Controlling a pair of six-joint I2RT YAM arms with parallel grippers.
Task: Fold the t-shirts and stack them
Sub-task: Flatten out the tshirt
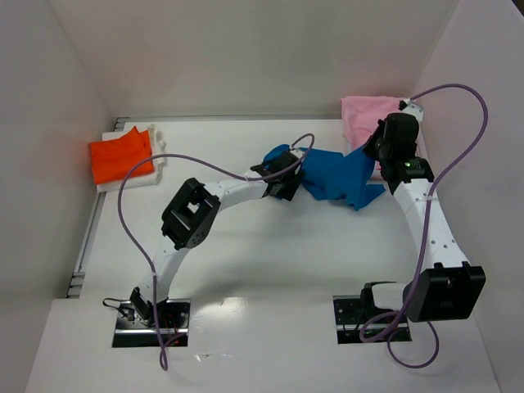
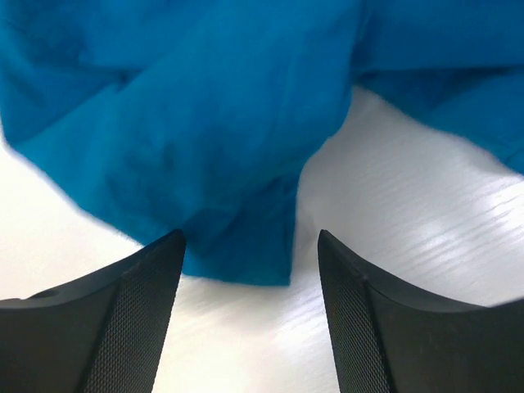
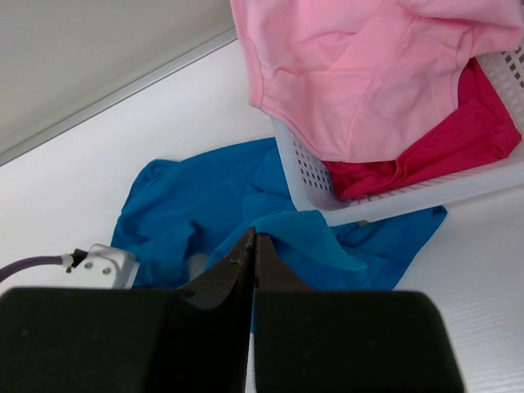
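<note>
The blue shirt (image 1: pixel 342 177) is held up at one end by my right gripper, the rest on the surface (image 1: pixel 270 246) by the basket (image 3: pixel 304 176). My left jaws are wide over its edge; I should go low, then pinch. My right jaws are shut.

- The left arm (image 1: pixel 233 192) is reached forward and to the right, with its elbow bent and raised.
- The left gripper (image 2: pixel 250 246) is held low, its jaws parted wide.
- The right arm (image 1: pixel 430 221) is extended forward, its elbow folded back near the base.
- The right gripper (image 3: pixel 252 239) is seen pinched fully shut, fingers pressed together.
</note>
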